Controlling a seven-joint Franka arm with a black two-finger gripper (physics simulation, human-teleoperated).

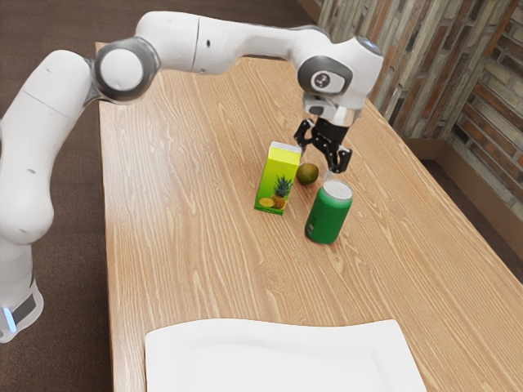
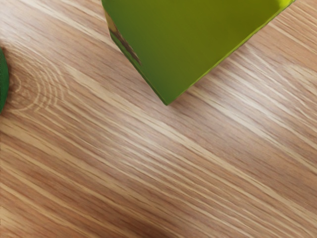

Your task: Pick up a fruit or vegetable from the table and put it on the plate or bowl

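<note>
A small round green fruit, lime-like, [image 1: 307,172] lies on the wooden table [image 1: 188,204] between a pineapple juice carton [image 1: 277,178] and a green can [image 1: 328,211]. My black gripper [image 1: 319,162] hangs just above the fruit, slightly to its right in the exterior view, its fingers open and nothing between them. A white square plate [image 1: 278,358] sits at the table's near edge. In the wrist view the green carton [image 2: 193,39] looms close over the wood, and a sliver of the green can [image 2: 2,79] shows at the edge.
The carton stands upright right beside the fruit on the exterior view's left. The can stands upright in front of it. A slatted wall [image 1: 425,57] runs behind the table's right side. Bare wood lies between the can and the plate.
</note>
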